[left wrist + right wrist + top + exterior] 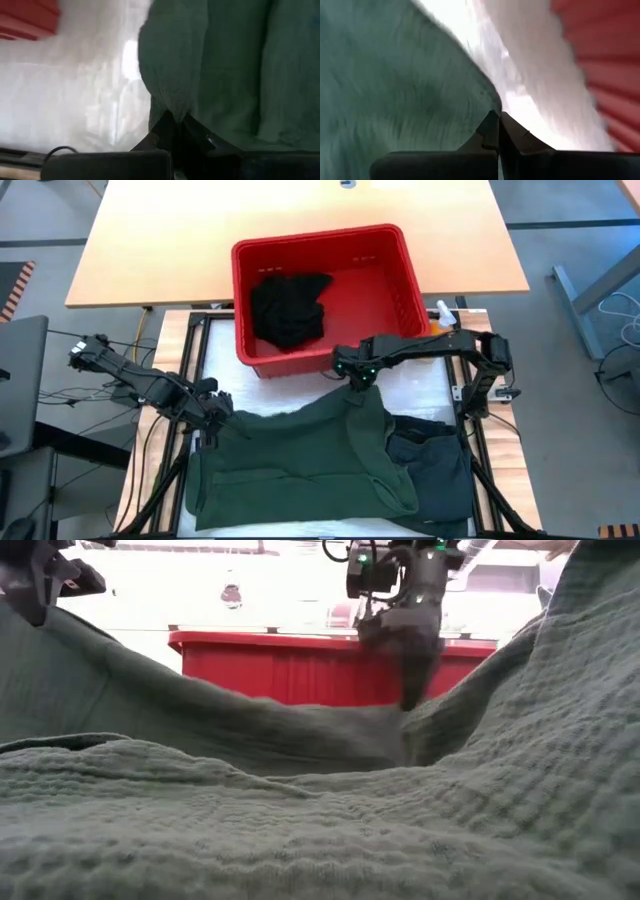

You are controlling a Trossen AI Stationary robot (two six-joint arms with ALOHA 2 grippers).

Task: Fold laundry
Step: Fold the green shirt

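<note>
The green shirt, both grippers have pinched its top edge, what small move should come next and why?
Probably draw the left gripper and right gripper apart: each is shut on the green shirt, whose top edge sags between them.

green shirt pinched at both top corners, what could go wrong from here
1. The left end effector grips only a thin pinch of the green shirt; a pull could slip it free.
2. The shirt overlaps the dark teal garment, which might get dragged along.
3. The right end effector holds its corner right beside the red basket, so lifting or swinging could snag the rim or bump the orange spray bottle.
</note>
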